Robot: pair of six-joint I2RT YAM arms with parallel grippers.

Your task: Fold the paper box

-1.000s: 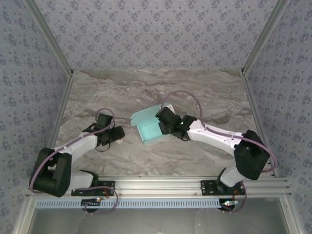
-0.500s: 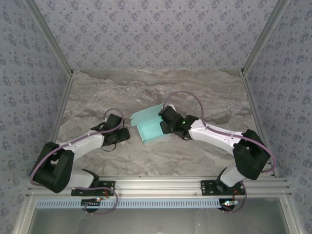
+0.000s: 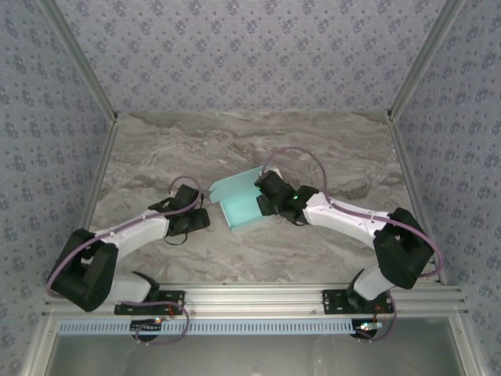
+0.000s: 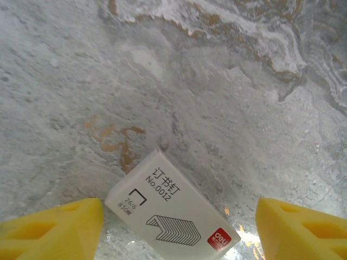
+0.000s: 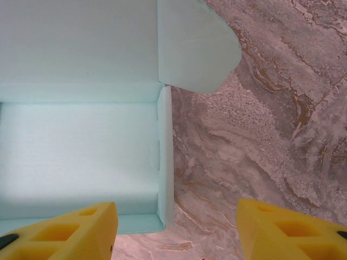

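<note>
Paper box point(image 3: 237, 206) lies near the middle of the bench point(image 3: 156, 153), open like a shallow tray with its lid panel unfolded. In my right wrist view a rounded flap point(image 5: 198, 49) juts out at 1 o'clock. At the box's 3 o'clock edge my right pincer point(image 5: 176, 234) stands part open, one finger over the tray floor and the other over the marble, with the side wall between them unpinched. At the box's 9 o'clock my left pincer point(image 4: 179, 232) is wide open, around a small white staple carton point(image 4: 173, 216) lying on the marble, not clamped.
</note>
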